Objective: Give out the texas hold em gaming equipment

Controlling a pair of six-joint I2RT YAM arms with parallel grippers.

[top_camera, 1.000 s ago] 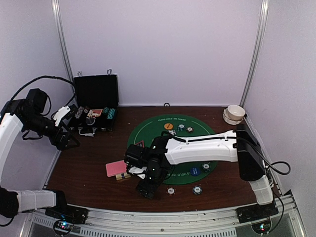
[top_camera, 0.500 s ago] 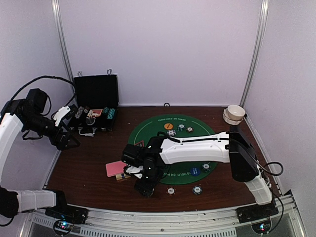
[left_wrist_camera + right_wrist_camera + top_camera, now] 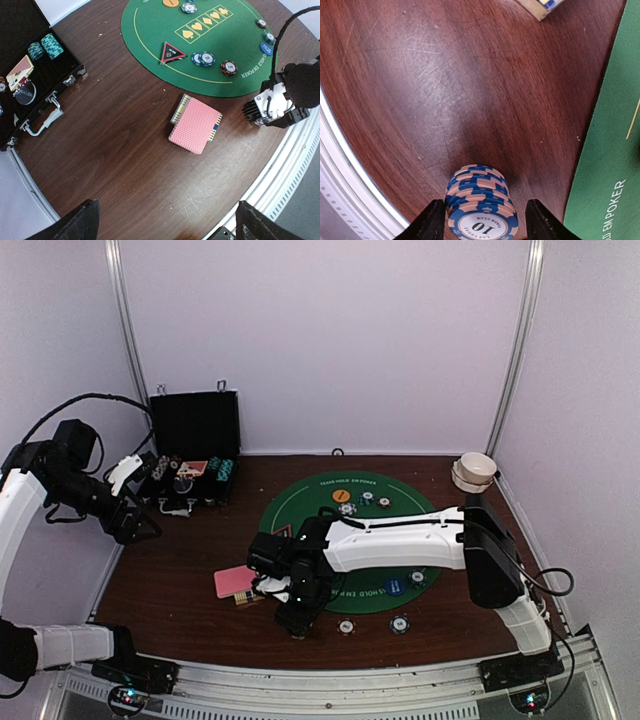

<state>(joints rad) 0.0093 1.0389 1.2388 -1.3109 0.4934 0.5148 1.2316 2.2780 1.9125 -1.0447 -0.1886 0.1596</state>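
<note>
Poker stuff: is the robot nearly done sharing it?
Partway. Done: chips and markers on the green mat, the card deck beside it. In hand: a stack of chips marked 10 between the fingers of the right gripper. Left: teal chip stacks in the black case.

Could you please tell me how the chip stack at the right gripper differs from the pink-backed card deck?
The chip stack is a round column with blue-and-pink striped edges, its top chip marked 10; the card deck is a flat rectangle with pink backs. The chip stack sits between the right gripper and its fingers; the card deck lies free, ungripped. Both are over bare wood beside the green mat.
</note>
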